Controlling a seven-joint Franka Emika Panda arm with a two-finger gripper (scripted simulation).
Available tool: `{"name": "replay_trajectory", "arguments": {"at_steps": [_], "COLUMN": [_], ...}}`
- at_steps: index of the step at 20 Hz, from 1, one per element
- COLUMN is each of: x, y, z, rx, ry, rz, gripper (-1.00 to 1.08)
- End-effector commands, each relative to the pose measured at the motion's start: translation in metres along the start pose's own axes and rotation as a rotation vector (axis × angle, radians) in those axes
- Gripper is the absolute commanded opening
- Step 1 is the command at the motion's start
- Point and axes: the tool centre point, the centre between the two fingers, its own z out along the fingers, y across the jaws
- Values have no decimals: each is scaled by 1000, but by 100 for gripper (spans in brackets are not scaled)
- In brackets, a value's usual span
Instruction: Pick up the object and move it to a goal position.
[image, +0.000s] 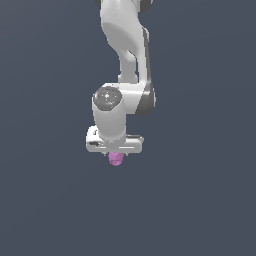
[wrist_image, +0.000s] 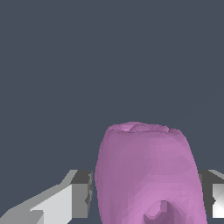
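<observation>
The white gripper (image: 115, 152) hangs pointing downward beneath the arm, its two fingers open around a small pink-purple lump (image: 116, 159) that pokes out just below the flat, box-like hand. In the wrist view the grey-and-white fingers (wrist_image: 81, 194) stand on either side of the lump (wrist_image: 148, 175), a gap showing between the left one's dark inner pad and the lump, so they straddle it without pinching it yet. The lump fills much of that view: a smooth, faceted, matte body that swells like a barrel, with a shallow rumpled hollow at its far end and a small dimple nearer the camera. In the exterior view only its rounded lower tip shows, far narrower than the hand above it. Behind the hand rises the robot arm (image: 122, 45), glossy white shells with rounded joints, a dark grey band at the elbow and a round grey cap on the wrist joint. All around lies a plain, flat slate-blue background (image: 45, 200), with no visible texture or edge.
</observation>
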Motion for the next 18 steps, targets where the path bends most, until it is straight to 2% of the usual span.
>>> {"name": "replay_trajectory", "arguments": {"at_steps": [1, 10, 14, 18], "x": [-9, -34, -38, -40], "y": [25, 103, 123, 129], "z": [-17, -70, -83, -87], "rx": [0, 1, 1, 0], "ry": [0, 1, 1, 1], "rz": [0, 0, 0, 0], "gripper": [-100, -100, -100, -100]}}
